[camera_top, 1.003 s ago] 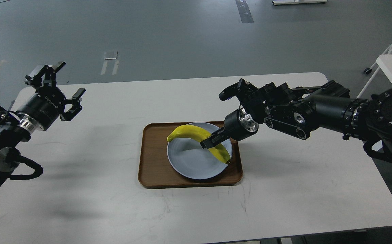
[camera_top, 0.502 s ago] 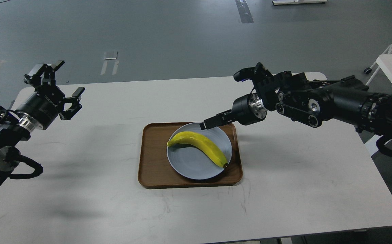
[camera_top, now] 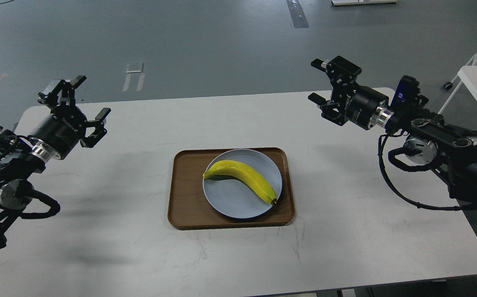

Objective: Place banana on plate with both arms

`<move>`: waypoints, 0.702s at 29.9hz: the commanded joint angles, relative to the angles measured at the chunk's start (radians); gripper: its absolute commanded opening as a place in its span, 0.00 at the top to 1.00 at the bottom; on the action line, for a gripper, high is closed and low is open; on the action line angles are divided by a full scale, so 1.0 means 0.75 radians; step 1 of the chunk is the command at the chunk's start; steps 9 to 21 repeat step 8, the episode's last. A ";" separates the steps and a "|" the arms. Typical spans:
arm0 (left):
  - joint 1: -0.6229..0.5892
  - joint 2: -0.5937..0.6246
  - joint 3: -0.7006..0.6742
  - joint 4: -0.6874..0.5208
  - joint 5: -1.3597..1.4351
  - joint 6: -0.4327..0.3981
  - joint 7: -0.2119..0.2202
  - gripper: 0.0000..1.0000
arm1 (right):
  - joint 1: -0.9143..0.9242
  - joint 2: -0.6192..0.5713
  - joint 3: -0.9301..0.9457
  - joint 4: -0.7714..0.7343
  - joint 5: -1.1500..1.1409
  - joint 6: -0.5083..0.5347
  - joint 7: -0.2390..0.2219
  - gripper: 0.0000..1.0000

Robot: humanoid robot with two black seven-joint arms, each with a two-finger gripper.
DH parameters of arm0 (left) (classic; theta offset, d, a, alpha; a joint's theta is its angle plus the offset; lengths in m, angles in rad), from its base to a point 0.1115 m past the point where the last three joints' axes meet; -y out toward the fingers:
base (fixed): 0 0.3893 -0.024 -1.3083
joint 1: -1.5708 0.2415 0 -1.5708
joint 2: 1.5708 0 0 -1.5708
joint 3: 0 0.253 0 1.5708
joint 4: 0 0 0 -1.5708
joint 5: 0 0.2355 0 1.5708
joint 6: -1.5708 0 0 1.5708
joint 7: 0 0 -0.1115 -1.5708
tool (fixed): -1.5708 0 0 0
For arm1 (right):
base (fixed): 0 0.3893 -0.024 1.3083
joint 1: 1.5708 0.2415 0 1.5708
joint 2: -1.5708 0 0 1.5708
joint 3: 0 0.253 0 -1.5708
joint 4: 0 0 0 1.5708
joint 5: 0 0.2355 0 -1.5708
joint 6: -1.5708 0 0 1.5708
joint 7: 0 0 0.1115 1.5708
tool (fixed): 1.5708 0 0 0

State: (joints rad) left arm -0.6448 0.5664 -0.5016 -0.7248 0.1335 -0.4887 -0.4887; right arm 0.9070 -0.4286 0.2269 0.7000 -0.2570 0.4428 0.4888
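The yellow banana (camera_top: pixel 242 178) lies across the pale blue-grey plate (camera_top: pixel 232 202), its dark tip at the plate's right rim. Nothing touches it. My left gripper (camera_top: pixel 82 99) is open and empty, raised over the table's far left. My right gripper (camera_top: pixel 318 81) is open and empty, raised over the table's far right, well apart from the plate.
The plate sits on a brown wood-grain tray (camera_top: pixel 184 194) at the middle of the white table (camera_top: pixel 345 231). A white chair or cart (camera_top: pixel 475 78) stands off the table's far right corner. Grey floor lies beyond the far edge.
My right gripper has let go of the banana, risen and drawn back to the far right, now open. The banana has settled flat on the plate. My left gripper shifted slightly right.
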 commanded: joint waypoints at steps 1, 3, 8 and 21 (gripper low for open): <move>-0.005 -0.025 0.002 0.007 0.000 0.000 0.000 0.02 | -0.168 0.013 0.229 0.020 0.032 -0.001 0.000 0.00; -0.005 -0.035 0.004 0.009 0.000 0.000 0.000 0.02 | -0.240 0.023 0.327 0.024 0.034 -0.001 0.000 0.00; -0.005 -0.058 0.008 0.021 0.002 0.000 0.000 0.02 | -0.346 0.060 0.452 0.024 0.034 -0.001 0.000 0.00; -0.005 -0.058 0.008 0.021 0.002 0.000 0.000 0.02 | -0.346 0.060 0.452 0.024 0.034 -0.001 0.000 0.00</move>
